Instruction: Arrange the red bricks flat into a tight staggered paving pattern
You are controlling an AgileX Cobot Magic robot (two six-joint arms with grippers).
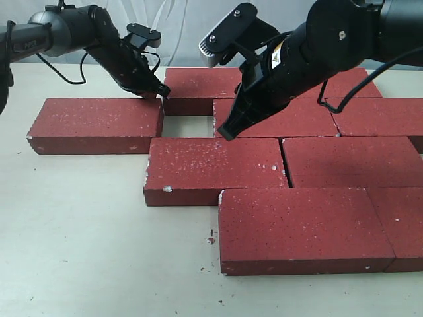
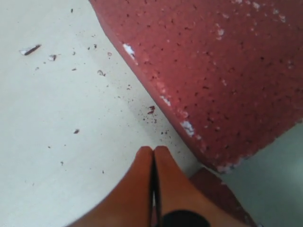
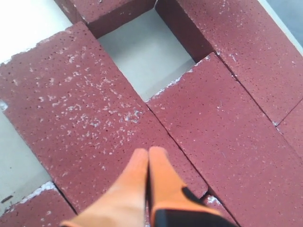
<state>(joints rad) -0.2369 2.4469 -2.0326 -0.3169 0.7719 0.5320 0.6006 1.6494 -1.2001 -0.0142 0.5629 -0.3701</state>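
Plainly, the red bricks (image 1: 215, 172) lay flat in staggered rows around one gap (image 1: 188, 125) — at nine o'clock, just beside the right gripper (image 1: 227, 134), closed tight on nothing. The left gripper (image 1: 160, 92), likewise closed, was nearer the leftmost brick (image 1: 96, 122), whose long axis ran nine-to-three. The right arm (image 1: 330, 39) hid some back-row joints.

We log the end effector (image 2: 153, 150) with its orange fingers pressed together, the tips seen against the pale surface (image 2: 61, 118). Taking its pointing direction as 12 o'clock, a red brick (image 2: 222, 71) fills 12 to 3 o'clock, with its chipped whitish corner near the tips. Dark crumbs (image 2: 151, 109) dot the surface.
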